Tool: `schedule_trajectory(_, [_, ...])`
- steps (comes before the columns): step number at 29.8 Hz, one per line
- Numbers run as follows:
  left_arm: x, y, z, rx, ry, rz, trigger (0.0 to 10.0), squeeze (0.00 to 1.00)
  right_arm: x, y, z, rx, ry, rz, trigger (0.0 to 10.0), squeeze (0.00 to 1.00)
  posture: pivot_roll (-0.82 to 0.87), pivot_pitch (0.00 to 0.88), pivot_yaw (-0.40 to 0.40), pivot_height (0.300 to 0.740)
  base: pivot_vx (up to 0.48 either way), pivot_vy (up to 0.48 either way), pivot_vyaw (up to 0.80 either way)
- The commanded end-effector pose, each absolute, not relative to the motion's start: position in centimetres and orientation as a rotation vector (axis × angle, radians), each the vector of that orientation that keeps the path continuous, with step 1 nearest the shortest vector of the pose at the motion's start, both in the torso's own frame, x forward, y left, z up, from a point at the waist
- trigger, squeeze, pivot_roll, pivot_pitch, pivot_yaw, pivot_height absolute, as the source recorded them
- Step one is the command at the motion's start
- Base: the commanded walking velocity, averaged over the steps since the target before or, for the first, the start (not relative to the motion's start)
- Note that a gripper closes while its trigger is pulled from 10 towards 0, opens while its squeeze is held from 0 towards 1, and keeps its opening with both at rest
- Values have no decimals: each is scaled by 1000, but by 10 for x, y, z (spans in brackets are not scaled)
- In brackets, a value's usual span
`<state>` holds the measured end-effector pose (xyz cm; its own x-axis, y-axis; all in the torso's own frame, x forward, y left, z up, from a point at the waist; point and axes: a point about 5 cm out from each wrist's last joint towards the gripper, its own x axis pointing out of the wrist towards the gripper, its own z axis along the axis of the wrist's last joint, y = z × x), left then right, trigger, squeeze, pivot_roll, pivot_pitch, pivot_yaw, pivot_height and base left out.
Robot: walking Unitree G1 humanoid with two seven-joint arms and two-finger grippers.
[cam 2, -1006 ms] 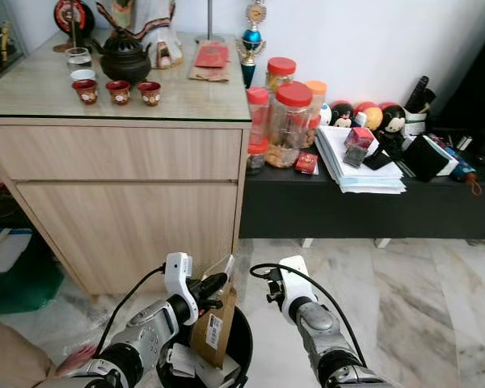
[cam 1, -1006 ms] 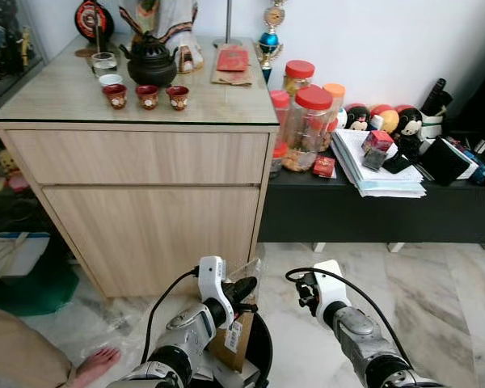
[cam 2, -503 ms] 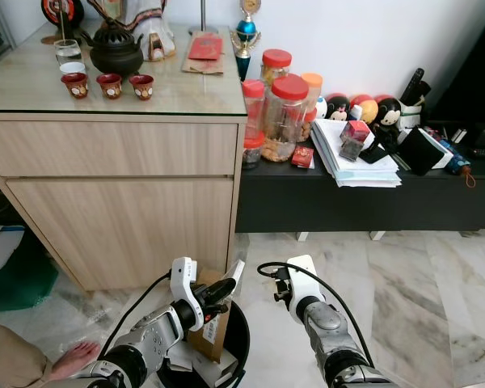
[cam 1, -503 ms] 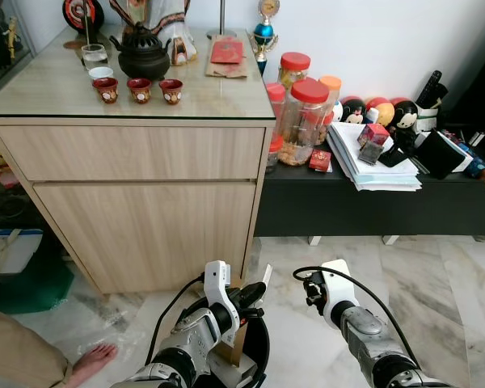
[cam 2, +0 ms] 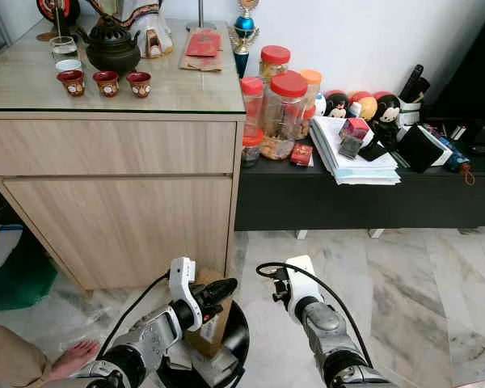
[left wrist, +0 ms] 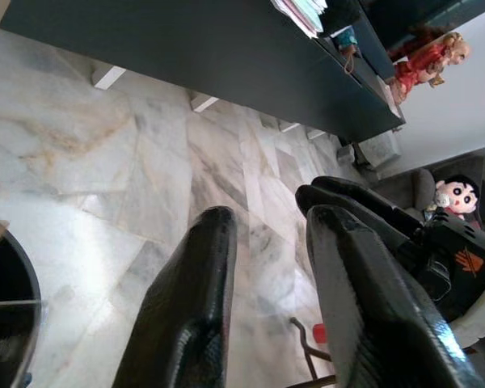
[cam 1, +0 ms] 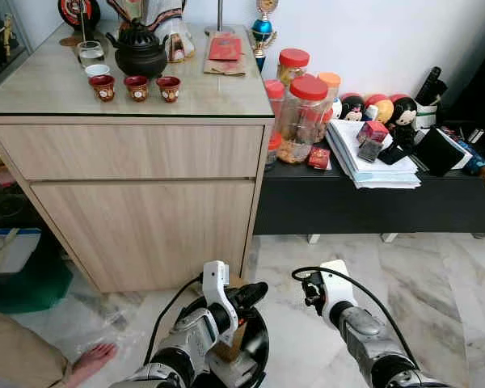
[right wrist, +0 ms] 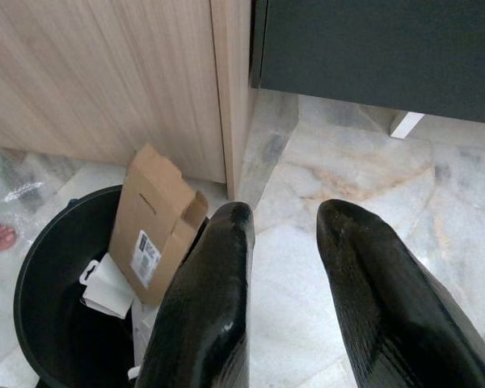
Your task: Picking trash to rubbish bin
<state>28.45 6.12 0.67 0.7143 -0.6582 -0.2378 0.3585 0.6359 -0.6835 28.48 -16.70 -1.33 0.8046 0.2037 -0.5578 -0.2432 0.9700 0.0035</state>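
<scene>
A black round rubbish bin (cam 1: 263, 354) stands on the marble floor in front of the wooden cabinet. A brown cardboard box (right wrist: 158, 220) with a barcode label leans inside it, on top of white paper scraps (right wrist: 109, 284). My left gripper (cam 1: 252, 291) hovers over the bin's rim just above the box; its fingers (left wrist: 196, 291) are open with nothing between them. To the right of the bin my right gripper (right wrist: 289, 212) is held low above the floor, open and empty, pointing at the bin and the cabinet corner.
The light wooden cabinet (cam 1: 145, 206) rises right behind the bin. A low black shelf (cam 1: 372, 208) with jars (cam 1: 305, 121), papers and toys runs to its right. A person's bare foot (cam 1: 93, 360) rests on the floor to the left. Open marble floor (cam 1: 444, 283) lies to the right.
My left gripper has let go of a thin piece of plastic packaging. The box now sits lower in the bin. The head view has shifted slightly; the right arm has hardly moved.
</scene>
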Motion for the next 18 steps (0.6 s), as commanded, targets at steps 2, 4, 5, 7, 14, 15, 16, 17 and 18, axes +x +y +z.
schedule_trajectory(2, [281,63,2,-655,524,-596,10000,1000,284,-167,-14,-56,587,229,10000,0,-36,54,-104,740,0,0,0])
schedule_trajectory(4, [284,73,3,-637,505,-551,10000,0,283,-167,-15,-53,590,229,10000,0,-35,53,-102,740,0,0,0])
schedule_trajectory(5, [284,73,3,-637,505,-551,10000,0,283,-167,-15,-53,590,229,10000,0,-35,53,-102,740,0,0,0])
schedule_trajectory(7, [287,90,0,-579,499,-478,10000,0,281,-166,-17,-52,598,229,10000,0,-34,49,-100,740,0,0,0])
schedule_trajectory(14, [270,182,-24,-256,591,-21,10000,0,259,-165,-37,-44,690,216,10000,0,-12,25,-91,740,0,0,0])
schedule_trajectory(15, [265,194,-28,-195,621,37,10000,0,255,-164,-39,-42,703,214,10000,0,-12,25,-91,740,0,0,0])
schedule_trajectory(16, [256,207,-33,-134,649,96,10000,0,251,-164,-43,-37,721,209,10000,0,-8,19,-86,740,0,0,0])
schedule_trajectory(17, [251,215,-36,-94,667,135,10000,0,247,-164,-46,-33,733,205,10000,0,-5,15,-86,740,0,0,0])
schedule_trajectory(18, [241,225,-41,-64,700,176,10000,0,242,-165,-50,-33,752,192,10000,0,-3,9,-85,740,0,0,0])
